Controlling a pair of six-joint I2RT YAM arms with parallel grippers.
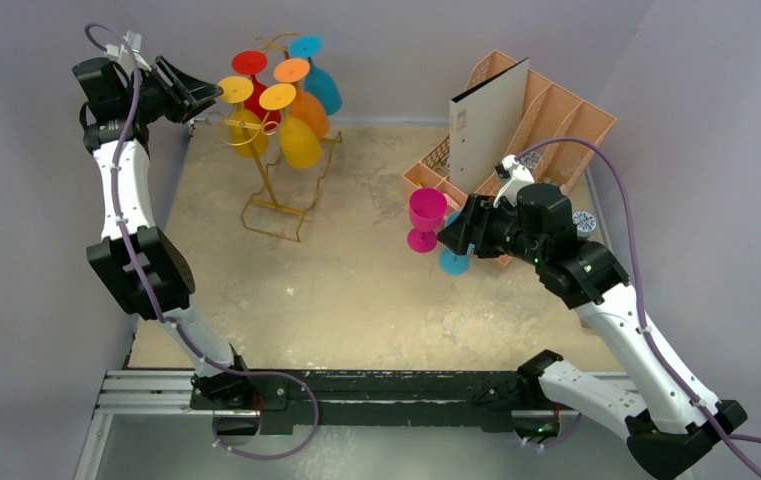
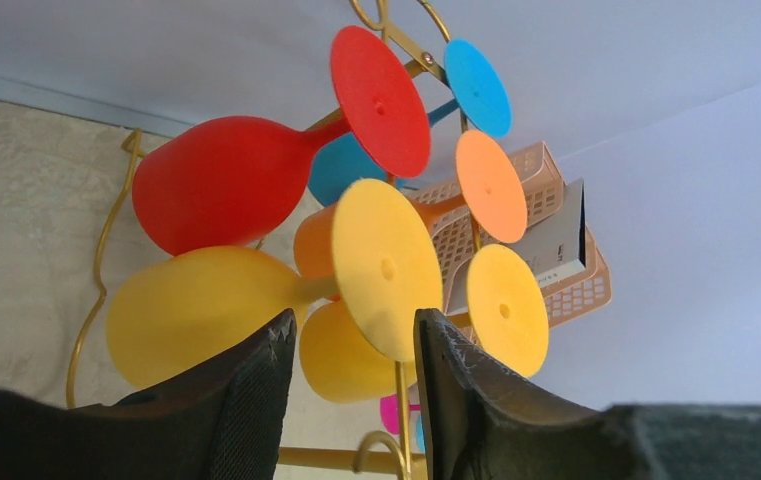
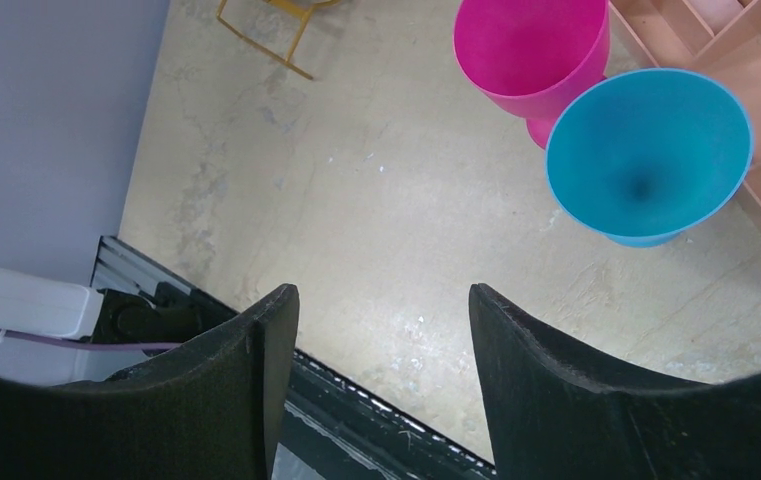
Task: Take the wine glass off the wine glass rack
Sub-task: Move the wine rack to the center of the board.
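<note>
As wrist shows, yellow glass (image 2: 381, 265) between left jaws.

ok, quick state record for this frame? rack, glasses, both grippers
rack: gold wine glass rack, upright, far-left part of the table
hanging: red glass, blue glass, orange glass, far yellow glass, near yellow glass
left gripper: open, fingers either side of the near yellow glass's foot; contact unclear
right gripper: open, empty, above the table
off rack: magenta glass and standing blue glass, upright beside the peach organiser
organiser contents: white board
</note>
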